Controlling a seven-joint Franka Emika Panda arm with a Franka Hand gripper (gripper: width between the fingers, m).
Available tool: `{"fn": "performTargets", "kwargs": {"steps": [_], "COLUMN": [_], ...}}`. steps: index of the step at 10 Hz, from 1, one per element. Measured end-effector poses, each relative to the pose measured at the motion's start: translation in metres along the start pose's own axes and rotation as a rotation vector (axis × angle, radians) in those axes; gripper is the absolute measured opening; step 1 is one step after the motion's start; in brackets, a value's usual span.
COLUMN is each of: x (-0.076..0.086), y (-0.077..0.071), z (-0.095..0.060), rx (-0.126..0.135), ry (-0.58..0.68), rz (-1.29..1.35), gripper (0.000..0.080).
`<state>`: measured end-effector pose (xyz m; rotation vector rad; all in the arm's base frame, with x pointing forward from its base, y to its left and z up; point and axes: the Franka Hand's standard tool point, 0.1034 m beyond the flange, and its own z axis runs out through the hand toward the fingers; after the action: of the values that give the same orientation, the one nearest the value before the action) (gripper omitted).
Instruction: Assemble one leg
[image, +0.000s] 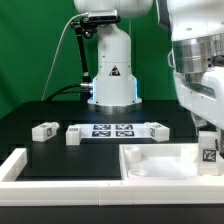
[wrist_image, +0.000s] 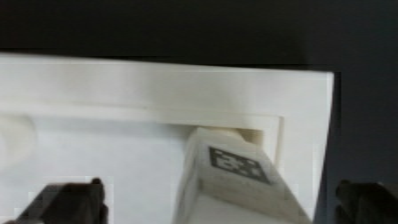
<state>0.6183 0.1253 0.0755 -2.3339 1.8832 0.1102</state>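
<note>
One leg (image: 208, 152) stands upright in a corner of the large white square panel (image: 150, 162), at the exterior view's right. My gripper (image: 206, 134) hangs right above it. In the wrist view the leg (wrist_image: 231, 165) shows its code tag and lies between my two dark fingertips (wrist_image: 71, 203). The gripper (wrist_image: 217, 206) is open wide, with a gap on each side of the leg. Three more legs lie on the black table: one at the exterior view's left (image: 43, 131) (image: 73, 134), one nearer the middle (image: 157, 130) and one at the right of the marker board.
The marker board (image: 112, 130) lies between the loose legs, in front of the robot base (image: 112, 75). A white L-shaped rail (image: 18, 165) runs along the table's front and the exterior view's left. The panel's raised rim (wrist_image: 302, 110) surrounds the standing leg.
</note>
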Motion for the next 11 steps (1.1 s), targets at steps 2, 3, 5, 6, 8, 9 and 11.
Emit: {"fn": "performTargets", "kwargs": {"steps": [2,3,5,6,8,9,11], "x": [0.0009,0.001,0.003,0.0025,0.0019,0.0028,0.0044], "y": [-0.0007,-0.0014,-0.0028,-0.0038,-0.0056,-0.0056,-0.0051], "z": [-0.0007,-0.0013,-0.0023,-0.0027,-0.0033,-0.0034,-0.0032], "rx": [-0.001,-0.004,-0.011,-0.025,-0.05,-0.056,-0.063], "ry": [0.002,0.01,0.019,0.032,0.065,0.068,0.063], "rz": [-0.203,-0.308,-0.509,-0.63,-0.844,-0.928,-1.094], "gripper": [0.0649,0.0649,0.0649,0.0649,0.0649,0.0649,0.0649]}}
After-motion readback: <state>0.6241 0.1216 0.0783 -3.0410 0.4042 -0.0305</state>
